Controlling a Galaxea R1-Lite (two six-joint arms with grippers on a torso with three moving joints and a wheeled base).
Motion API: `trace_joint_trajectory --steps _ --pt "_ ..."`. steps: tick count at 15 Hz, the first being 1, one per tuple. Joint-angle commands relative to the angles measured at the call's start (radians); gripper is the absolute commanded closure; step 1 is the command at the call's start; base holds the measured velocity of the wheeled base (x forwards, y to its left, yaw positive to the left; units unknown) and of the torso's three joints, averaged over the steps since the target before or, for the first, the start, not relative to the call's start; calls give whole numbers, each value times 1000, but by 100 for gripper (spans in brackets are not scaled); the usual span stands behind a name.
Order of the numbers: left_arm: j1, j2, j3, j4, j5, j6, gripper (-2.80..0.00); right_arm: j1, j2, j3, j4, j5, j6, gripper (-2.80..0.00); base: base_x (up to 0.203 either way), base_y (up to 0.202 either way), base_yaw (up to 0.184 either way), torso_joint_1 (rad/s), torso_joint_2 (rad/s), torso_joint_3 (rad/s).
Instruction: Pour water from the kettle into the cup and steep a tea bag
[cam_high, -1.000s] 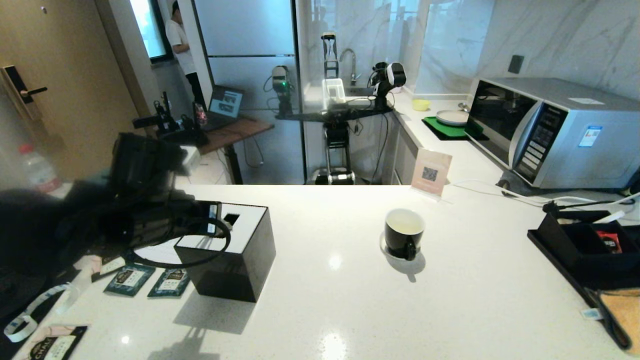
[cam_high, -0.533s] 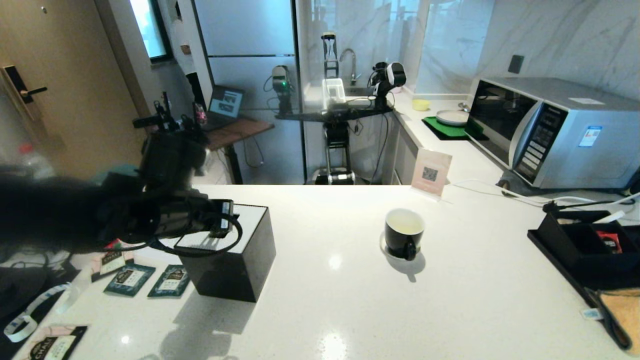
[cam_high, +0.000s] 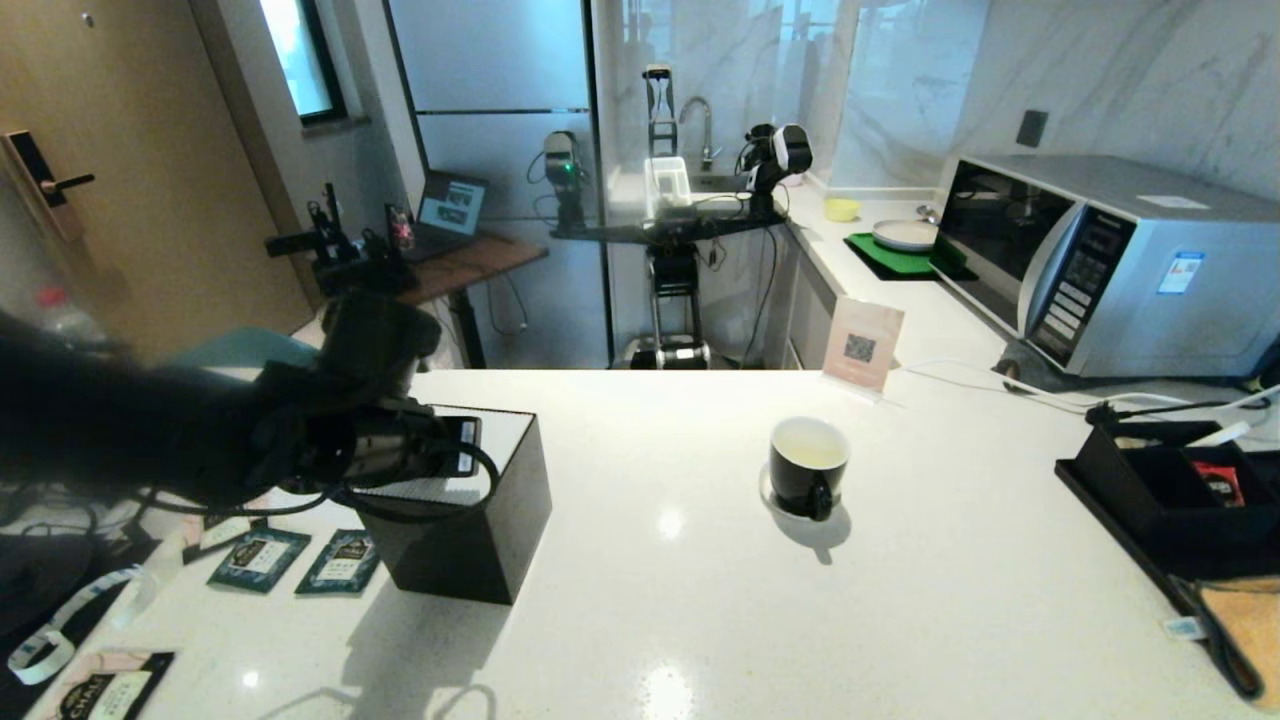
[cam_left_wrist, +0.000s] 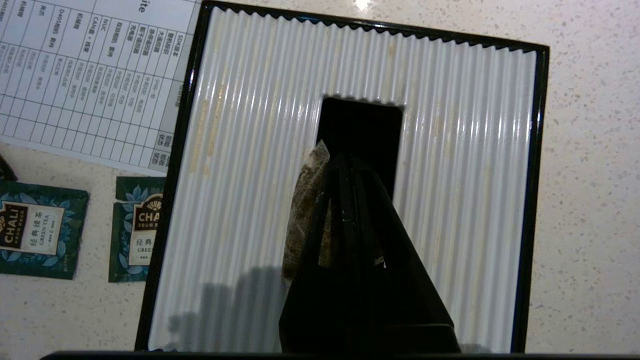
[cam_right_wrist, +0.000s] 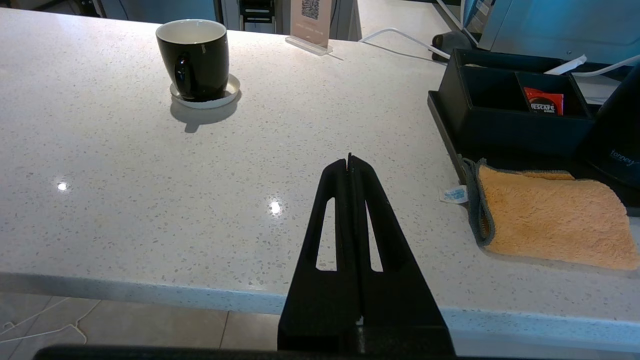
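With its black left gripper (cam_left_wrist: 345, 160) pinched shut on the small grey-brown mesh tea bag (cam_left_wrist: 302, 210) above the black cube tissue box (cam_high: 470, 540), the robot must next carry it right to the glossy black cup (cam_high: 808, 465).

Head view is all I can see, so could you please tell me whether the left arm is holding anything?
Observer: Yes, the left gripper has its jaws shut on the tea bag, above the tissue box's opening.
Operator: Thank you; where is the right gripper?
Observer: The right gripper hangs over the counter's near edge, jaws shut and empty.
Operator: And the kettle?
Observer: The kettle stands behind the orange cloth, beside the black organiser.
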Motion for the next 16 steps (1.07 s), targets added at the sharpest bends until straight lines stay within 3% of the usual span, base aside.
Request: trace_joint_trajectory --steps 1,13,16 --pt "1 16 3 -1 2 -2 0 0 2 0 0 1 -1 0 0 0 0 0 0 0" --pt "0 -19 -86 6 6 1 0 0 2 0 0 -1 -1 0 0 0 0 0 0 0" --pt "0 -61 -72 57 3 0 0 0 2 0 0 -1 -1 0 0 0 0 0 0 0"
